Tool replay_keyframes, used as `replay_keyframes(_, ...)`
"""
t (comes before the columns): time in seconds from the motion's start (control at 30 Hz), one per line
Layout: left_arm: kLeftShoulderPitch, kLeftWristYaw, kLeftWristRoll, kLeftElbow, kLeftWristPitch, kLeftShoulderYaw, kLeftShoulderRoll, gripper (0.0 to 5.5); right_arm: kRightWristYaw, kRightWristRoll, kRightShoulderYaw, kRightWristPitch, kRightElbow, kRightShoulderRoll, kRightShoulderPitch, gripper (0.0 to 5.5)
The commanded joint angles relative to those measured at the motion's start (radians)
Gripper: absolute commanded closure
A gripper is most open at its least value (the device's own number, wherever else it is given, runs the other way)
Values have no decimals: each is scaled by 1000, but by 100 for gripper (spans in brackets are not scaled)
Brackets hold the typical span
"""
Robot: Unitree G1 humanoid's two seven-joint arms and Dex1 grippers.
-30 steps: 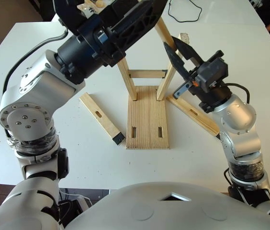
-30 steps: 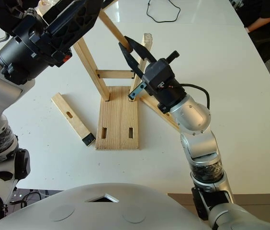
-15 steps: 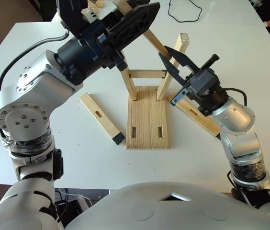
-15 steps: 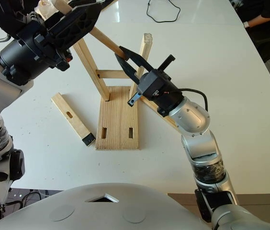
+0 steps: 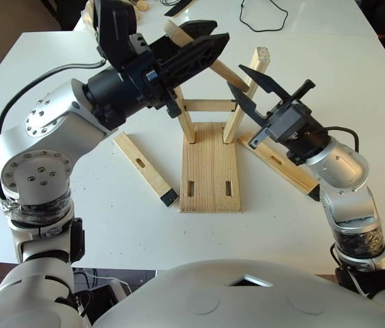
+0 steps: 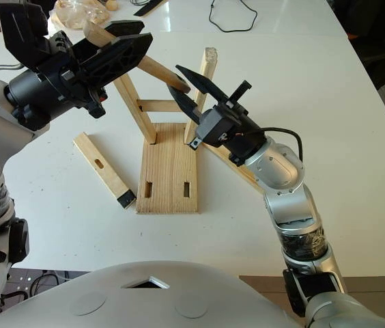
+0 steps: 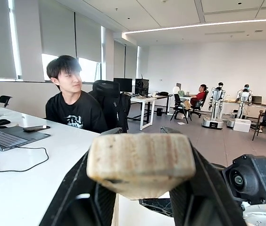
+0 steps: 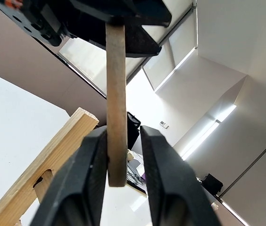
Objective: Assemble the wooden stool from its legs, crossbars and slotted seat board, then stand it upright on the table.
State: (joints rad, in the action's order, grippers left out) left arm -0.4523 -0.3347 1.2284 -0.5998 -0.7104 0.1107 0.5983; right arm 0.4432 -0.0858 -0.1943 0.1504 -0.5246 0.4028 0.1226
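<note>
Our left gripper (image 6: 145, 33) is clamped on one end of a wooden bar (image 6: 162, 71), holding it slanted in the air over the far end of the seat board (image 5: 209, 171). Our right gripper (image 5: 234, 75) has its fingers spread with the bar's free end sitting between them, and going by the right wrist view it's not pinched yet. We reckon that's a handover or a two-handed steady, since holding one end alone gives poor control for lining it up with a slot.

The seat board lies flat on the table (image 5: 49, 58), underside up we'd guess. Two upright legs (image 5: 184, 117) stand in its far slots, tied together by a fitted crossbar (image 5: 209, 105). The near slots are unfilled. The left spare leg (image 5: 145, 169) and right spare leg (image 5: 278, 162) lie flat either side, the right one beneath our right arm.
</note>
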Motion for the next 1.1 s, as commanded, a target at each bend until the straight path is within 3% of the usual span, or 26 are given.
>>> replay_keyframes(0.03, 10, -23, -30, 22, -18, 10, 24, 420, 82, 49, 10, 34, 4, 64, -35, 382)
replay_keyframes(0.17, 61, -102, -9, 25, -54, 112, 138, 420, 170, 164, 84, 39, -11, 147, -94, 382)
replay_keyframes(0.33, 236, -360, 66, 53, -150, 375, 359, 420, 201, 307, 259, -28, -44, 216, -168, 382)
replay_keyframes(0.47, 460, -570, -112, 59, -116, 463, 443, 420, 199, 359, 354, -72, -65, 241, -205, 382)
replay_keyframes(0.57, 572, -672, -286, 94, -5, 427, 444, 420, 201, 362, 383, -84, -57, 252, -213, 382)
replay_keyframes(0.73, 556, -709, -509, 231, 178, 257, 388, 420, 202, 327, 353, -75, -10, 243, -192, 382)
replay_keyframes(1.1, 536, -708, -614, 350, 296, 178, 284, 420, 219, 265, 302, -21, 90, 237, -166, 382)
